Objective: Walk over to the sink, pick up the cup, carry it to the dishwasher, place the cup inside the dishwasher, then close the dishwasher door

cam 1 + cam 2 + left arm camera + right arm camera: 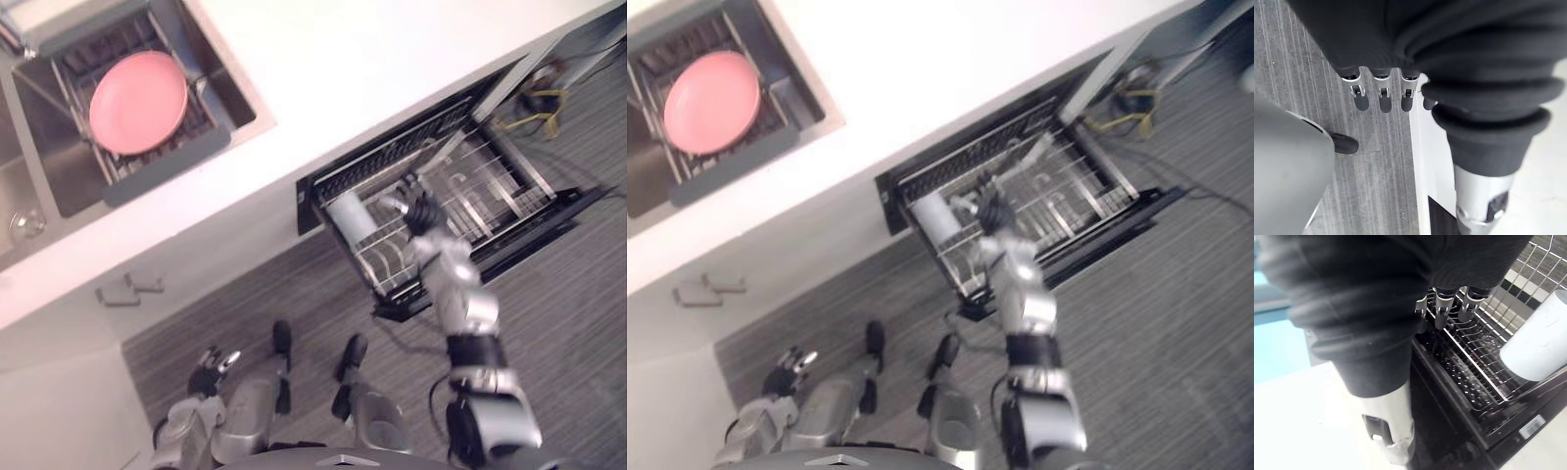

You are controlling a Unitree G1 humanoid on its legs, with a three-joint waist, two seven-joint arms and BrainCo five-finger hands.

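A white cup (350,217) lies on its side at the left end of the pulled-out wire rack (495,186) of the dishwasher. The cup shows close up in the right wrist view (1540,345), resting on the rack wires. My right hand (421,211) hovers over the rack just right of the cup, apart from it; its fingers (1442,313) are straight and hold nothing. The dishwasher door (554,227) hangs open below the rack. My left hand (211,372) hangs low near the floor with relaxed fingers (1381,95), empty.
A white counter (372,69) runs above the dishwasher. At the left is the sink (59,186), with a pink plate (137,101) in a drying rack. Yellow cables (537,108) lie on the grey floor at the far right.
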